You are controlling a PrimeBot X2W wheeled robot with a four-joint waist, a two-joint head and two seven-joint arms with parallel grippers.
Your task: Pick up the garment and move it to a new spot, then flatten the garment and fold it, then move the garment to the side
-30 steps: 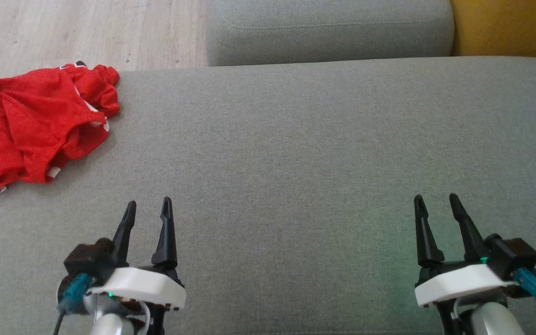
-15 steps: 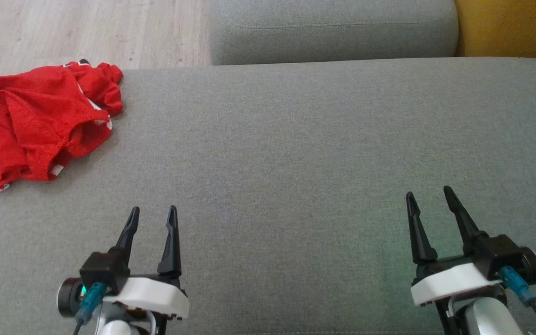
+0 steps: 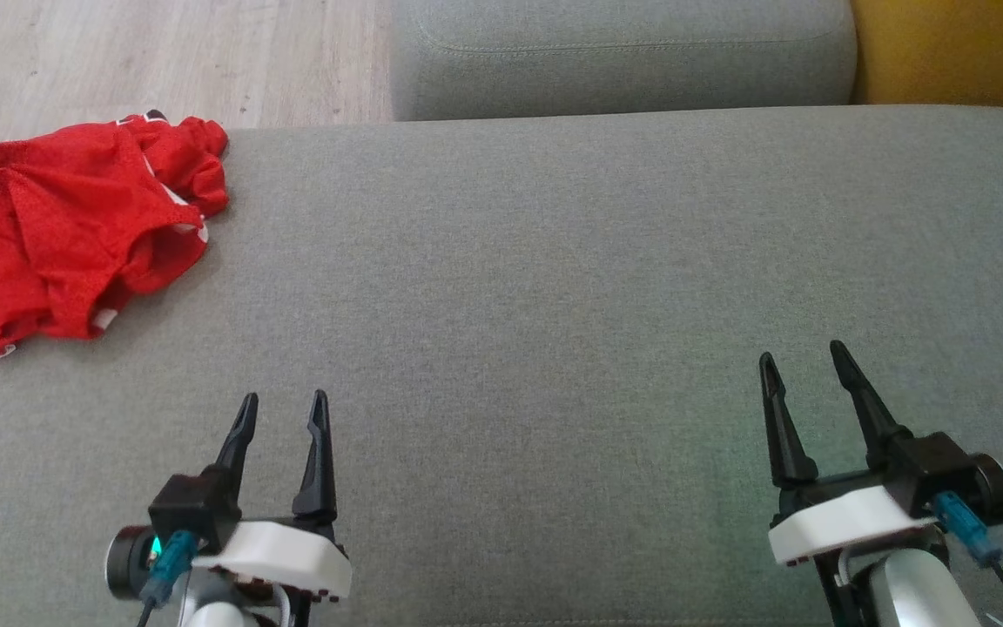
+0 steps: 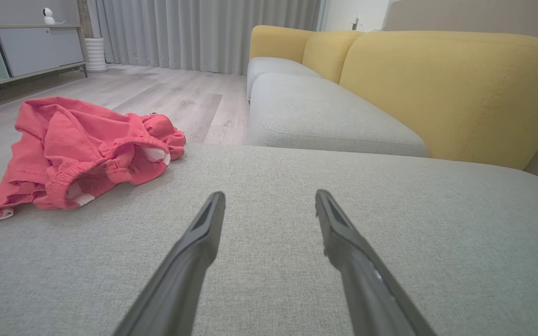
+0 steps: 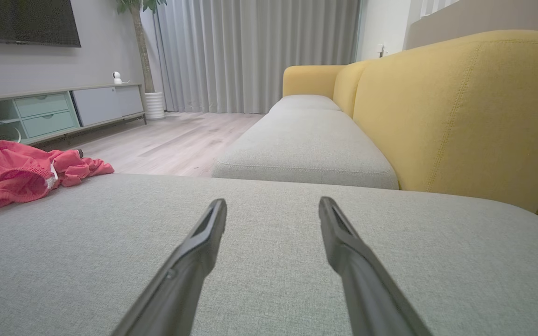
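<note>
The red garment (image 3: 75, 235) lies crumpled at the far left corner of the grey sofa cushion (image 3: 554, 287), its left edge at, or perhaps just over, the cushion's side. From the left end effector (image 3: 284, 396) it is ahead and to the left, well apart. The right end effector (image 3: 801, 351) is much farther off. Both have their 2 fingers spread wide, holding nothing. The heap seems to run near-to-far, so the left arm looks the likelier to reach.
</note>
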